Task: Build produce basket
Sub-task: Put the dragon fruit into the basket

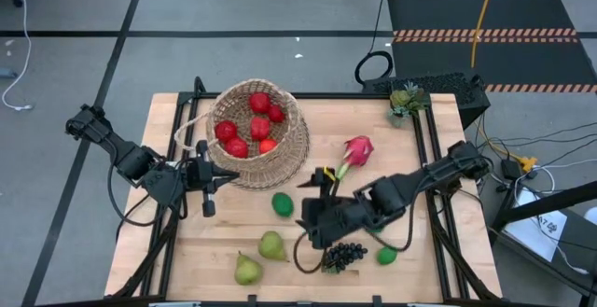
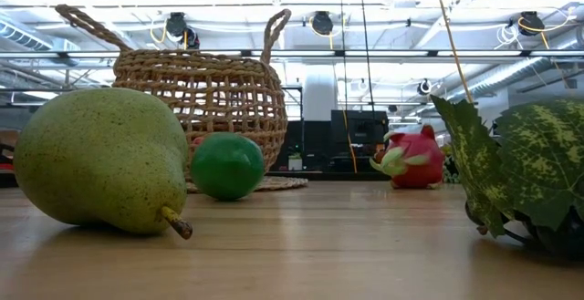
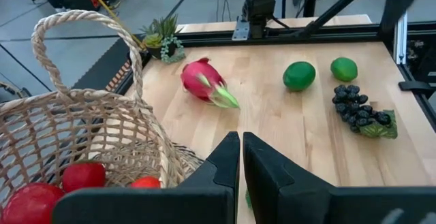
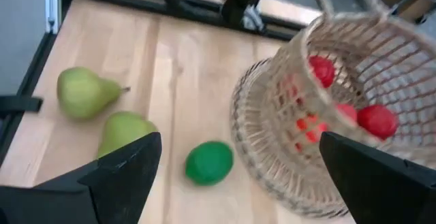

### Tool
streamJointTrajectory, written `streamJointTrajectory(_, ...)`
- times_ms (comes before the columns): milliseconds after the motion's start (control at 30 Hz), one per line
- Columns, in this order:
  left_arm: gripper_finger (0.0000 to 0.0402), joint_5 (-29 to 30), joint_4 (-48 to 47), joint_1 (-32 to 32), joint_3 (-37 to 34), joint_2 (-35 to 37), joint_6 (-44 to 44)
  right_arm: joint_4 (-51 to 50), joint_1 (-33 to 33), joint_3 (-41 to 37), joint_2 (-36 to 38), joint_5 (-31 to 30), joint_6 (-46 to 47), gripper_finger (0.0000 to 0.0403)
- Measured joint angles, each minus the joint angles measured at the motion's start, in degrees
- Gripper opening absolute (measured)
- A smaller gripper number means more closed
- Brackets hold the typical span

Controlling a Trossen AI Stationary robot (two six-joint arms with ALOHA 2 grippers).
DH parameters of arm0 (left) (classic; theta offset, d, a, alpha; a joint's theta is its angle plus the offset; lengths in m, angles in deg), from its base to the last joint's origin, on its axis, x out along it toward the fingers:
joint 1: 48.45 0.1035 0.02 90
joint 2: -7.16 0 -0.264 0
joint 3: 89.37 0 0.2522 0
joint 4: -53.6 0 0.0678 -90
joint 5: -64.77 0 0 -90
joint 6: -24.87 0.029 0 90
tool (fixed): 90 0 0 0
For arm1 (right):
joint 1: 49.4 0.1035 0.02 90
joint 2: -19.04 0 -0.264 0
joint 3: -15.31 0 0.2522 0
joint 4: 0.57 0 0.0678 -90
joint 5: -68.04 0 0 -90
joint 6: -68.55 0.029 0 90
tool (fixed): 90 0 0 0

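Basket: wicker basket (image 1: 258,134), upper centre-left of the high view, holding red fruits (image 1: 250,125).
Left gripper: left gripper (image 1: 224,177) sits just beside the basket's lower-left rim, fingers pressed together, holding nothing.
Right gripper: right gripper (image 1: 312,221), lower centre, fingers spread wide and empty, above the grape bunch (image 1: 343,255).
Loose produce: lime (image 1: 283,203), second lime (image 1: 386,255), two pears (image 1: 259,257), dragon fruit (image 1: 356,150).

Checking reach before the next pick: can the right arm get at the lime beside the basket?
Probably yes. The right end effector is open, and the lime lies on bare table with nothing between them; the basket stands just beyond it.
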Motion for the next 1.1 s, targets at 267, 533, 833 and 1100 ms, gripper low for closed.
streamJointTrajectory(267,0.0024,-0.35,0.02,0.00,0.00,0.00,-1.51,1.60,4.17,-8.51,0.21,-3.84,8.01,0.0393)
streamJointTrajectory(533,0.0024,-0.37,0.00,0.00,0.00,0.00,0.14,16.93,5.55,-21.39,0.23,-4.33,11.11,0.0393)
streamJointTrajectory(833,0.0024,-1.76,0.02,0.00,0.00,-0.27,0.35,42.64,3.83,-35.36,0.22,-4.28,-5.71,0.0393)
streamJointTrajectory(1100,0.0024,-2.45,3.77,-0.83,0.00,-6.63,0.28,44.66,-0.50,-36.55,0.23,-5.03,-12.46,0.0393)
